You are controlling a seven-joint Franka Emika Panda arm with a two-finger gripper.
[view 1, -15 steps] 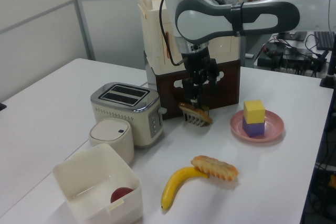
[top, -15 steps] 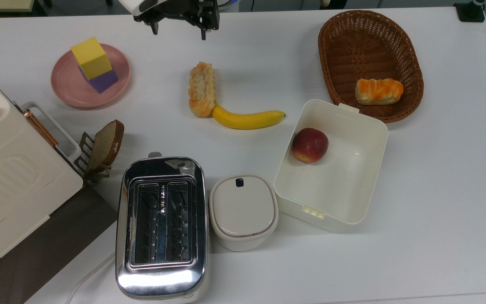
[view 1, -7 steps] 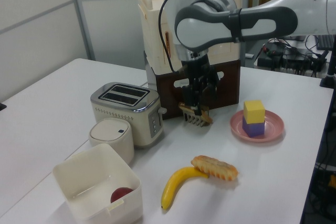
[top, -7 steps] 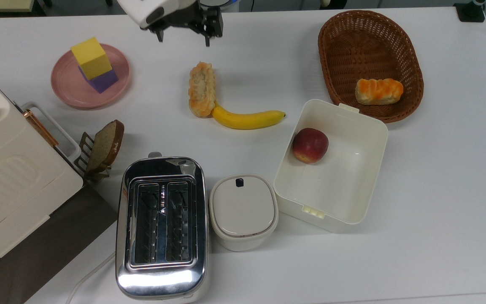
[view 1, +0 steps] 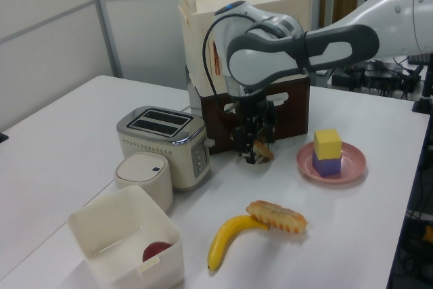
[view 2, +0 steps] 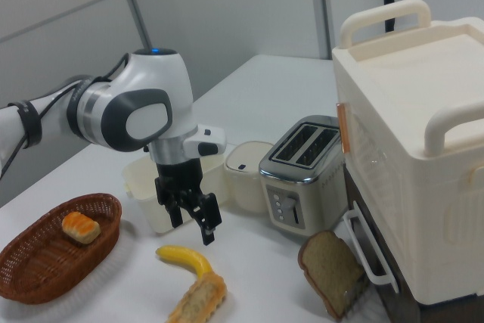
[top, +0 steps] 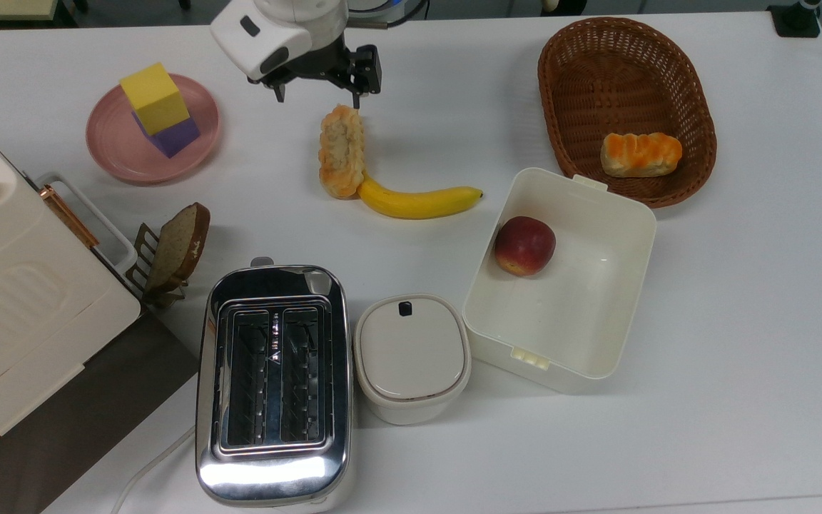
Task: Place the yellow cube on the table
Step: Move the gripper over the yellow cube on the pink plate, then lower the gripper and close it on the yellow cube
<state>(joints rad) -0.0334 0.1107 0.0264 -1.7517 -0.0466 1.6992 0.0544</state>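
My claw (top: 320, 89) hangs near the top centre of the top view, its two fingers spread wide with nothing between them, just above the upper end of the long pastry (top: 341, 150). It holds nothing because the grasp has not begun. I judge I must carry it across to the top view's left, where the yellow cube (top: 153, 98) sits.

That cube stands in the upper left of the top view, stacked squarely on the purple cube (top: 174, 137), and both rest on the pink plate (top: 113, 150). In the left view the stack is at the right, the yellow cube (view 1: 327, 144) well apart from my claw (view 1: 252, 157). Perched on top, its side faces are free, so spread fingers should slip down either side without disturbing the block beneath. Bare surface (top: 739, 321) lies around the plate, room enough to set it down.

Counting from the top view: one yellow cube, one purple cube, one plate. One banana (top: 418, 202) touching the pastry's lower end. One apple (top: 524, 245) in one cream tub (top: 621, 300). One bun (top: 641, 153) in one wicker basket (top: 589, 64). One toaster (top: 272, 385), one lidded white pot (top: 412, 357), one slice of bread (top: 177, 246) leaning in a small rack, and one large cream box (top: 4, 314) at the left edge.
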